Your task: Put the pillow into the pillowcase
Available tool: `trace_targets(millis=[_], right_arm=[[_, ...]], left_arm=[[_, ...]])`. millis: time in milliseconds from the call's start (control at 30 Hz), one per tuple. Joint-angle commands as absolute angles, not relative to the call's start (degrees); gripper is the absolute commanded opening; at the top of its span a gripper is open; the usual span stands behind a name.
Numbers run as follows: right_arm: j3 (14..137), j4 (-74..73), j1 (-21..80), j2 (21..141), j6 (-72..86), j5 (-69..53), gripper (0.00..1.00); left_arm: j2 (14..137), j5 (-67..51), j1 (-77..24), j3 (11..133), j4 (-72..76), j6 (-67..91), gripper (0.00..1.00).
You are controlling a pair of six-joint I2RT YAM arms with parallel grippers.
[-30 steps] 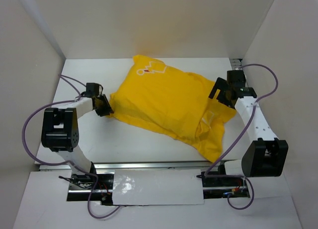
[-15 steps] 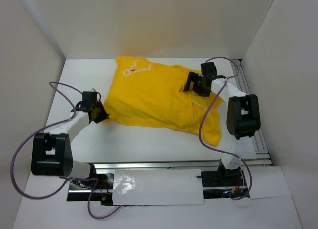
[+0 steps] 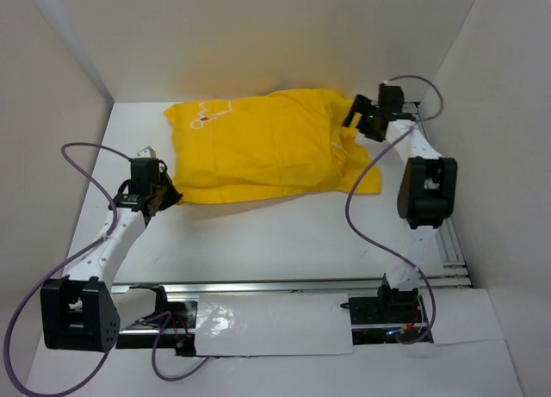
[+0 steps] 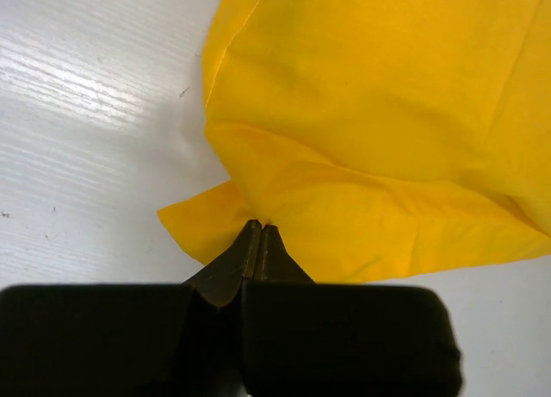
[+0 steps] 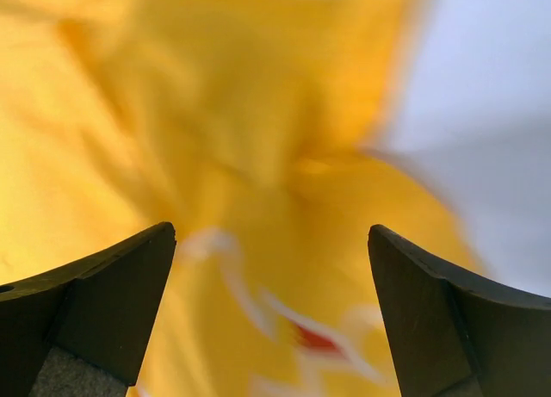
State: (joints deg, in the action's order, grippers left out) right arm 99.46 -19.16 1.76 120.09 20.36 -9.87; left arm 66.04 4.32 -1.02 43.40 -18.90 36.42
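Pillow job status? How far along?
Done, seemingly: the pillowcase looks stuffed and no pillow shows outside it. In hand: left fingers pinch its near-left corner; right fingers open above its other end. Left: whether the pillow is fully in, can't tell.

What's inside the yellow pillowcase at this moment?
Only the pillowcase itself shows: rumpled yellow fabric lying on the table. No pillow is visible in any view. If one is inside, the cloth covers it completely.

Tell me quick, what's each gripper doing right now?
Left gripper: closed, pinching the pillowcase edge.
Right gripper: open, holding nothing, over the pillowcase.
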Motion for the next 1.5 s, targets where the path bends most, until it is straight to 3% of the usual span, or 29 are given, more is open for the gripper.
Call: trace_targets(millis=[0,133,300,467,1067,1167,1233,1267,1467], right_arm=[[89.33,-21.7,-7.72,107.78,23.99,-5.28,1.0],[73.59,-22.76,-12.03,94.26,27.5,0.51,1.0],[60.93,-22.24,-14.85,88.24,29.0,-2.19,1.0],[58.72,-17.85,-14.85,90.35,26.81,-11.23,1.0],[57.03,-9.41,-6.86,103.35,29.62,-8.09,0.98],[58.18,-5.63,-6.33,105.2,29.62,-8.7,0.85],[58.18,-2.56,-5.81,105.91,29.62,-9.22,0.35],[58.18,-1.68,-5.8,105.21,29.62,-8.71,0.04],[62.11,-0.79,-4.66,88.44,26.03,1.57,0.0]], left_arm=[[62.93,5.36,-0.97,46.31,-19.34,36.12,0.0],[60.83,4.13,-2.1,46.32,-19.34,36.12,0.0],[58.98,4.83,-3.25,46.32,-19.86,36.12,0.0],[58.45,5.45,-3.25,46.85,-20.57,36.12,0.0],[56.16,6.5,-4.31,50.98,-22.15,37.18,0.0],[56.16,7.12,-4.31,52.12,-23.29,37.18,0.0],[56.16,7.12,-4.31,52.82,-23.29,37.18,0.0],[56.16,7.12,-4.31,53.69,-23.29,36.66,0.0],[58.62,9.57,-4.31,65.61,-25.57,33.58,0.0]])
